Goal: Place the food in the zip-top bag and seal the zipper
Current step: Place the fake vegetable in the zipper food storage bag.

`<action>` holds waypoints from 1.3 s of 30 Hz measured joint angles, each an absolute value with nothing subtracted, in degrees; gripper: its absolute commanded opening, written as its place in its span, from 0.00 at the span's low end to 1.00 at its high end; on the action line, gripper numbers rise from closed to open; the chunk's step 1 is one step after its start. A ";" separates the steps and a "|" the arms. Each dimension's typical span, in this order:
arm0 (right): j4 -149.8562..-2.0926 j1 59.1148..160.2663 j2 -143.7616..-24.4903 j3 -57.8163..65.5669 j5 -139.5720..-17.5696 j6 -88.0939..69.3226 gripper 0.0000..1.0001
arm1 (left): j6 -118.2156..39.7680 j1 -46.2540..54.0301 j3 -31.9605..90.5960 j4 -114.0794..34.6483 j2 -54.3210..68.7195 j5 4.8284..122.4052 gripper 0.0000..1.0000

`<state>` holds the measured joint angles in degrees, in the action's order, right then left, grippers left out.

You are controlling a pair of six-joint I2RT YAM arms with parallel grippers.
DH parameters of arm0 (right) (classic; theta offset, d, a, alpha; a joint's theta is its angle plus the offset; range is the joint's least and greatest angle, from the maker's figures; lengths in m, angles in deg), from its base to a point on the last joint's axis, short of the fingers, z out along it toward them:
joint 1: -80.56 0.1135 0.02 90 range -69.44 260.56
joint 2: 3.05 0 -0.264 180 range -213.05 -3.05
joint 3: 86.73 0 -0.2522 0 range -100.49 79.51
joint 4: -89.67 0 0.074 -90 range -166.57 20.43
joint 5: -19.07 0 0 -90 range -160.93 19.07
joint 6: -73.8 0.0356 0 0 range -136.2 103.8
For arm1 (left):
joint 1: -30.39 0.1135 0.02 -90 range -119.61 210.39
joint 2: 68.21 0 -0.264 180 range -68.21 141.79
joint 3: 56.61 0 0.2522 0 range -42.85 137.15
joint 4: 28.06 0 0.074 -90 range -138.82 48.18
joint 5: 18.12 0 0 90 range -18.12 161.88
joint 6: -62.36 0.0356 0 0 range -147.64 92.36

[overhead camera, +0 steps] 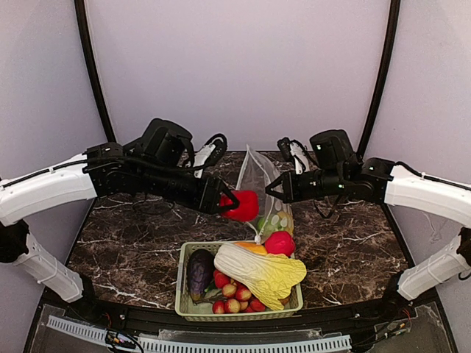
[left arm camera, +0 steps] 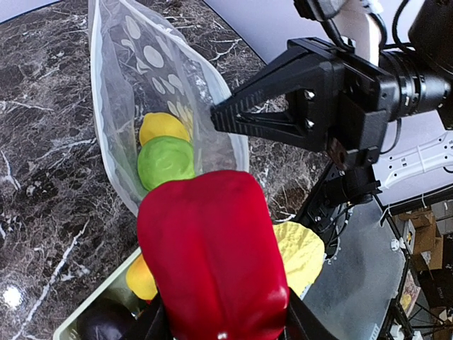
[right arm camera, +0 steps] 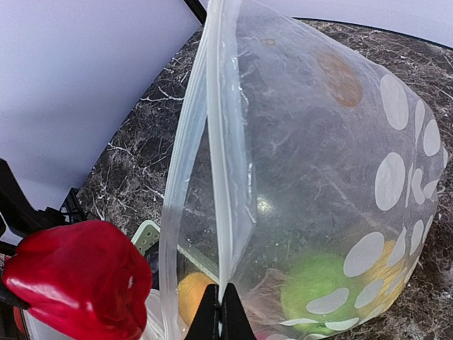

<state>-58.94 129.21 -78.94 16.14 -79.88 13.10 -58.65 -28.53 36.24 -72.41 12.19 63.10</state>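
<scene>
The left gripper (overhead camera: 232, 203) pinches the hard, slippery-looking red pepper (left arm camera: 212, 255) by its sides, right beside the open mouth of the floppy bag (right arm camera: 318, 163), whose thin rim the right gripper (overhead camera: 269, 190) squeezes tight.

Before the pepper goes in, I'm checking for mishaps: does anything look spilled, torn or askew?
Nothing stands out. The right pincer pinches the zip-top bag by its rim, holding it upright, with the green apple and lemon inside; the left pincer grips the red bell pepper near its mouth.
</scene>
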 measured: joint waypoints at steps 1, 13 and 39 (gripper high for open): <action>-58.92 129.21 -78.88 16.09 -80.08 13.08 0.00 | -58.41 -28.05 36.26 -71.75 12.78 63.06 0.44; -57.19 129.21 -78.79 14.34 -83.14 12.55 0.00 | -57.12 -24.99 38.77 -68.06 17.90 65.62 0.44; -55.45 129.29 -81.11 12.66 -87.60 10.00 0.00 | -58.36 -24.99 45.26 -64.80 30.09 71.85 0.55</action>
<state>-55.45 129.29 -81.11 12.66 -87.60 10.00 -58.36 -24.99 45.26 -64.80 30.09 71.85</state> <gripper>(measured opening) 0.006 0.502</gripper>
